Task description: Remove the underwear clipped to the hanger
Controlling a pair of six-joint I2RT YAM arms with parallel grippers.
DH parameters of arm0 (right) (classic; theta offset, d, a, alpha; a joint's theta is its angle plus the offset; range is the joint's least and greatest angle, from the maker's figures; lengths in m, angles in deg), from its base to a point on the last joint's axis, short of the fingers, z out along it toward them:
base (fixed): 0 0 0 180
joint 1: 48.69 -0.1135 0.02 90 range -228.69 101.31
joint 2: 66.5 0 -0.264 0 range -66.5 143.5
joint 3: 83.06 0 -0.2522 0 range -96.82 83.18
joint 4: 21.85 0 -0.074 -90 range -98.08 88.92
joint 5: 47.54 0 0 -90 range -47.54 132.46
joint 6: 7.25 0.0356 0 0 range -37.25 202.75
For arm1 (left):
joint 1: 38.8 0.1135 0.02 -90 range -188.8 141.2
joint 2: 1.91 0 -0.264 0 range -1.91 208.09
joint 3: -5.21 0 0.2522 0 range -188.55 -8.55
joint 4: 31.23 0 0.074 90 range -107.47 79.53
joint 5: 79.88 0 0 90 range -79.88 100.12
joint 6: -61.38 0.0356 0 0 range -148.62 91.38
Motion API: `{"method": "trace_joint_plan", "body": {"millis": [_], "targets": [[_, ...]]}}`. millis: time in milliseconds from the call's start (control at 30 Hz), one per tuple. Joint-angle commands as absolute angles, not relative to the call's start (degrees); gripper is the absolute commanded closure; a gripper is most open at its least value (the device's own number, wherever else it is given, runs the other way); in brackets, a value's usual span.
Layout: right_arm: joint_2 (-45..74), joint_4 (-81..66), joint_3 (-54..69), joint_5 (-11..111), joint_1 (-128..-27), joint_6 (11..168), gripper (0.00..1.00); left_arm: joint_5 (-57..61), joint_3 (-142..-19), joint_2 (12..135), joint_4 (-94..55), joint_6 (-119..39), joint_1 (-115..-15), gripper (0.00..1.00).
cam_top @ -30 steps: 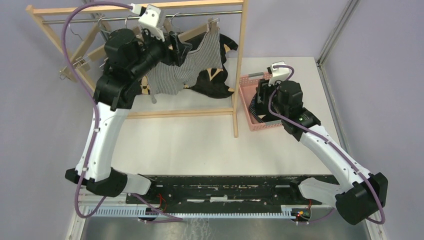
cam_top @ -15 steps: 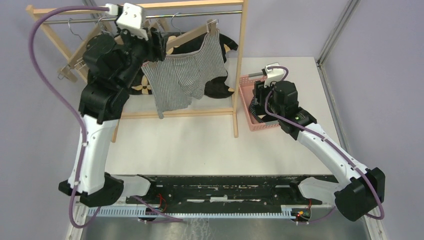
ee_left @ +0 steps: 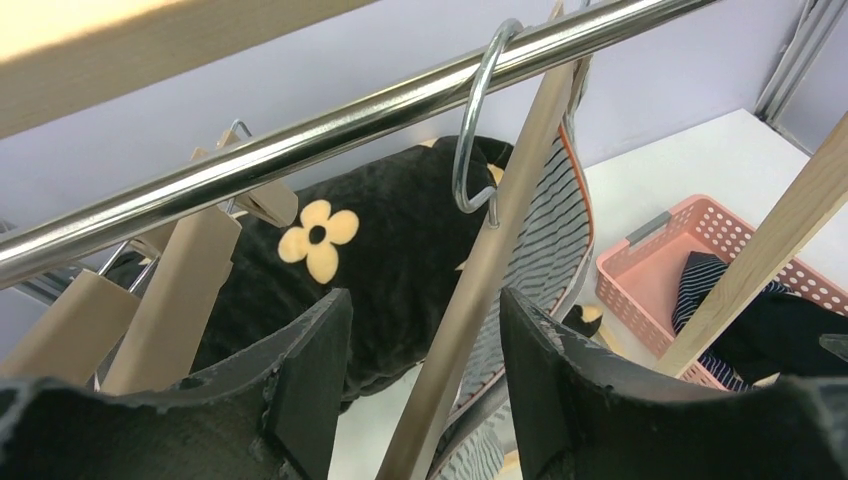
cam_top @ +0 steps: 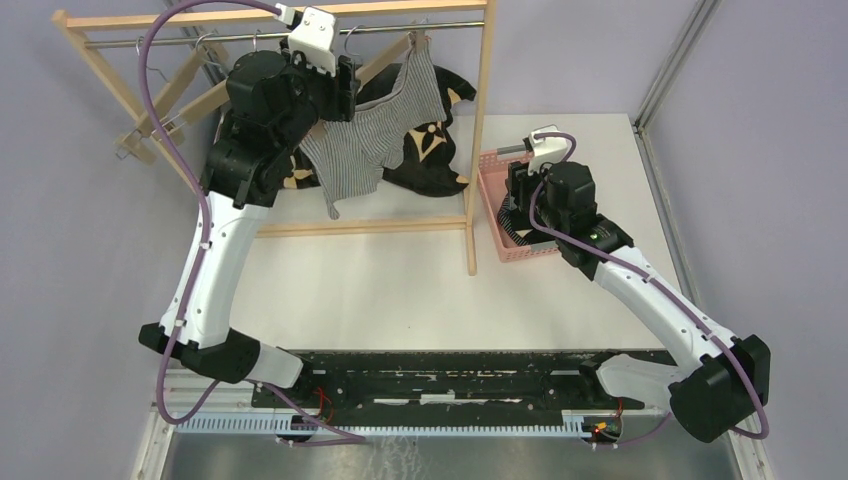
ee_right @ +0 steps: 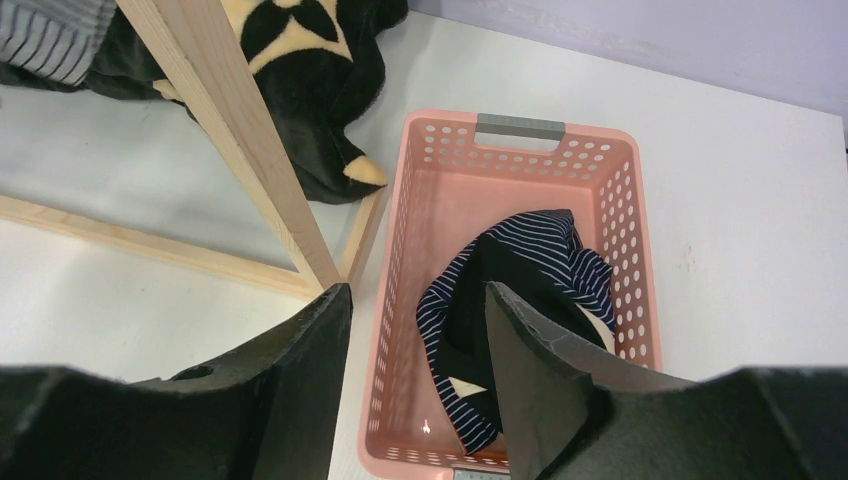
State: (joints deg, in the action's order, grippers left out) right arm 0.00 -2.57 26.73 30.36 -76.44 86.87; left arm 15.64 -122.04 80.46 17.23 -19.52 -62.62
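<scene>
The grey-white striped underwear [cam_top: 365, 150] is the last piece on the hanger [ee_left: 480, 290]. Its right corner is at the clip close to the upright post of the wooden rack [cam_top: 480, 130], and the rest droops down to the left, in front of the black cushion [ee_left: 390, 240]. Half a second ago this cloth was spread wide and tight, because the left arm was pulled out to the left. Now the arm is back under the metal rail [ee_left: 300, 140] and the cloth hangs narrow and slack. The left gripper [ee_left: 420, 320] has its fingers apart, with the wooden arm of the hanger between them and no cloth in the grip. I judge that the pull did not free the piece, so the right clip must still be opened; the left clip I cannot see. The right gripper [ee_right: 415, 300], also spread and empty, hovers over the pink basket [ee_right: 620, 200], where the navy striped piece [ee_right: 590, 275] and the black piece [ee_right: 500, 290] lie already.
</scene>
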Motion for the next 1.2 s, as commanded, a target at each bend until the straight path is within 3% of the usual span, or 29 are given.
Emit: {"method": "trace_joint_plan", "body": {"millis": [0, 100, 533, 800, 1167], "targets": [[-1.2, -4.3, 25.61, 29.61, -76.85, 86.31, 0.4, 15.22, -122.53, 78.91, 14.7, -17.68, -62.45, 0.42], [-1.49, -4.46, 25.86, 28.92, -76.97, 86.28, 0.4, 15.04, -121.76, 78.73, 14.56, -17.98, -62.5, 0.49], [-2.01, -4.77, 26.22, 28.57, -77.02, 86.0, 0.4, 14.37, -117.82, 77.3, 14.0, -19.17, -62.45, 0.49], [-1.62, -4.98, 26.31, 28.91, -77.13, 86.3, 0.39, 15.33, -113.32, 74.43, 8.22, -20.21, -62.45, 0.9], [-0.03, -5.08, 26.03, 29.1, -77.3, 86.09, 0.39, 14.36, -114.98, 72.87, 2.85, -21.86, -62.5, 0.96]]}}
